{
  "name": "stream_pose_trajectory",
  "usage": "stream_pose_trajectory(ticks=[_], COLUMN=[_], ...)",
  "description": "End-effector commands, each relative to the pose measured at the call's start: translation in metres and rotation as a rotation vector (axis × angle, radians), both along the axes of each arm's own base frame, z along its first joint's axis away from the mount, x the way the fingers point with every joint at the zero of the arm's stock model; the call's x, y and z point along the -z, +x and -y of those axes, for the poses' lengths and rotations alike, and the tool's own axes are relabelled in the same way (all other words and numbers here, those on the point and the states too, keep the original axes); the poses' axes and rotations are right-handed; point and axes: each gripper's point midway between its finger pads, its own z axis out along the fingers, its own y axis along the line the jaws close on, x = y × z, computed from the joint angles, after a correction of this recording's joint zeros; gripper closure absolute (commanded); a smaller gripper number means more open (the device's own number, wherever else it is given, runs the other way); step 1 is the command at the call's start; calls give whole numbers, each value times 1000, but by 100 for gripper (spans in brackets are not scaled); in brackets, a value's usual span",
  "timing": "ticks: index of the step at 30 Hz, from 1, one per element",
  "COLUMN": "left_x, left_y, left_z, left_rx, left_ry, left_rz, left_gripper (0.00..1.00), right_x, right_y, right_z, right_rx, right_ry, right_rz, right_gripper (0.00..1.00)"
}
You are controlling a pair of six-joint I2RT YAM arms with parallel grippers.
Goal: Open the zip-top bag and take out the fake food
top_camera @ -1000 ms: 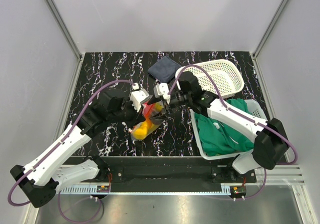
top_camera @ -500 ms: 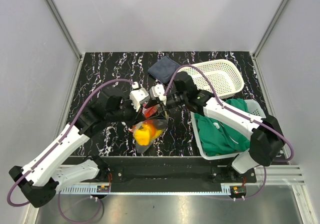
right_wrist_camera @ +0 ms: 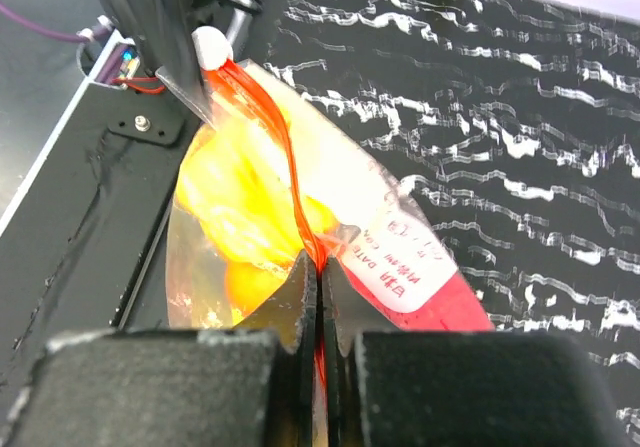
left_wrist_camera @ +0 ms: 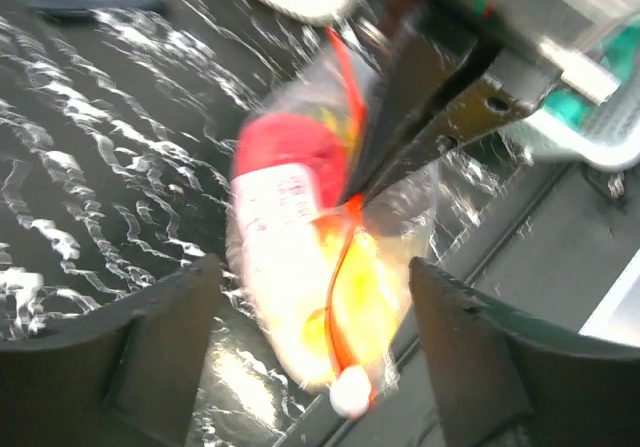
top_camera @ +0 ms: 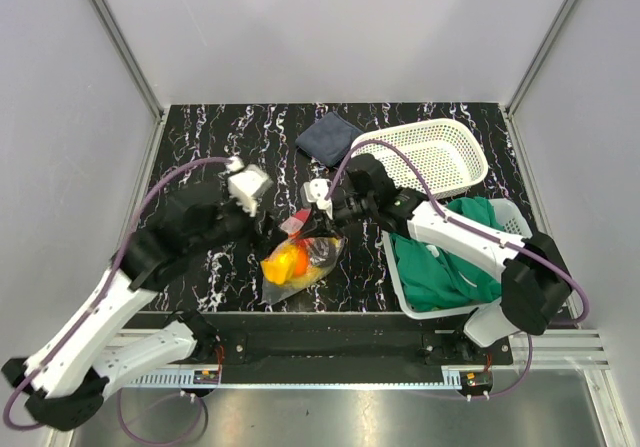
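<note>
Plainly the bag (top_camera: 320,253) is not yet open: it hangs above the table (top_camera: 200,137) between the arms, near the front edge, with its red zip strip (right_wrist_camera: 272,132) running unbroken over the food (right_wrist_camera: 235,217) inside. The right gripper (right_wrist_camera: 318,275) is clamped on that strip partway along, probably to anchor one lip. The left gripper (left_wrist_camera: 312,267) faces the bag with its fingers apart, touching nothing, likely placed to take the other lip.
</note>
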Motion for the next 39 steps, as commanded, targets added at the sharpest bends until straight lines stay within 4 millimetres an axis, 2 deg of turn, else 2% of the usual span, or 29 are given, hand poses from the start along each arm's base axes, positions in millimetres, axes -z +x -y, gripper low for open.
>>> stream_pose_trajectory(ticks=[1,2,3,4,5,6,7,8,11,17,22,27,30,33,35,39], left_x=[-60,-56,-61,-60,-50,-51,-47,-40,-38,-32,-19,-9,-8,-15,-24,-26], left_y=[10,8,5,3,3,-1,-2,-2,-6,1,6,13,19,23,21,21], left_z=[-34,-38,-45,-46,-45,-48,-48,-46,-45,-39,-32,-24,-23,-22,-17,-20], left_rx=[-247,-282,-312,-337,-349,-356,-374,-379,-372,-390,-402,-398,-407,-395,-351,-354], left_ry=[-185,-215,-250,-289,-299,-335,-367,-381,-434,-451,-459,-469,-473,-489,-510,-493], left_rz=[167,147,158,133,113,117,93,85,78,57,19,11,32,66,94,107], left_gripper=[12,11,10,11,10,11,11,10,10,12,30,43,50,57,57,42], right_x=[-26,-31,-34,-45,-49,-52,-57,-62,-69,-79,-84,-90,-91,-91,-91,-94], right_y=[7,10,10,18,19,19,29,29,26,27,25,19,15,9,7,5], right_z=[4,5,4,1,0,0,-1,-1,-2,4,5,7,10,12,13,14], right_rx=[87,115,157,206,229,267,339,377,406,451,454,443,439,423,416,411], right_ry=[48,54,53,92,100,107,140,156,204,273,285,293,298,295,293,297], right_rz=[38,30,-50,-56,-89,-164,-185,-260,-353,-378,-407,-442,-445,-448,-446,-449], right_gripper=[100,100,100,100,100,100,100,100,100,100,100,100,100,100,100,100])
